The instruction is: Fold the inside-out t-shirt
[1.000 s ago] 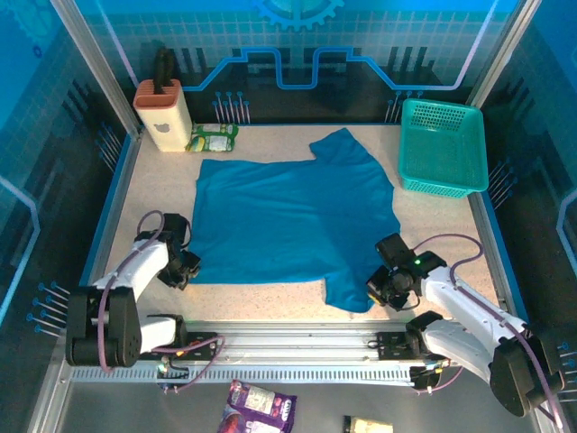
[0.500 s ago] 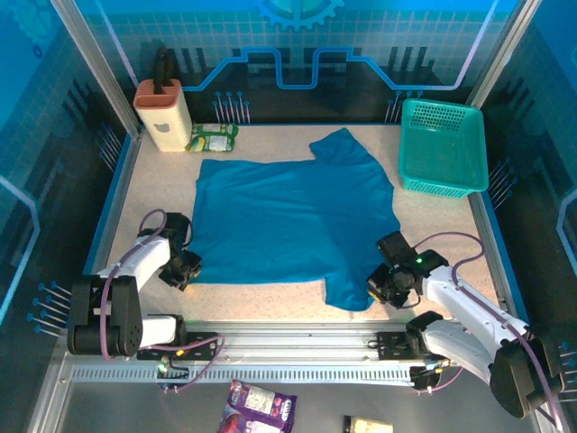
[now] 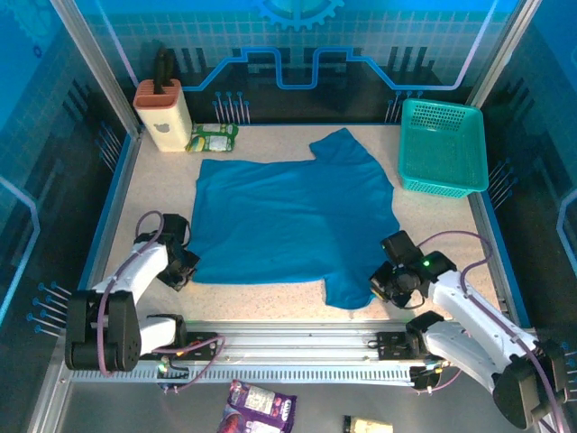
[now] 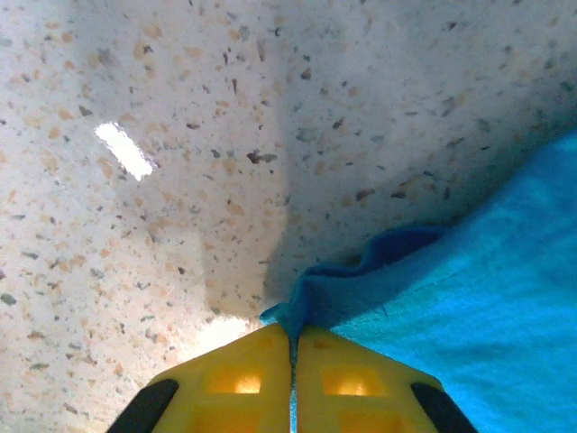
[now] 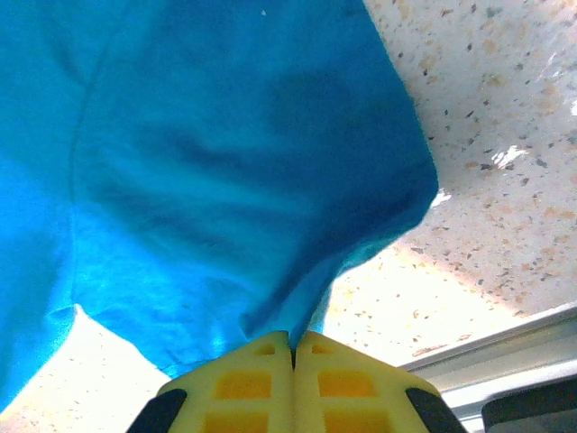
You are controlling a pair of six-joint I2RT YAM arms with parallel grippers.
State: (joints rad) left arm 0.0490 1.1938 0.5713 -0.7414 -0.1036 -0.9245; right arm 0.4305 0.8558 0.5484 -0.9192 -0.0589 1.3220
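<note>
The left gripper, its yellow fingers pressed together, pinches the near-left corner of the plain blue-teal soft cloth t-shirt. The shirt lies spread flat across the middle of the speckled beige table. The right gripper is clamped on the shirt's near-right flap. A rigid teal plastic mesh basket sits far right, just beside the shirt.

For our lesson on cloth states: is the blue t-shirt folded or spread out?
Spread, not yet folded: the t-shirt lies flat and wide on the table, both sleeves sticking out.
</note>
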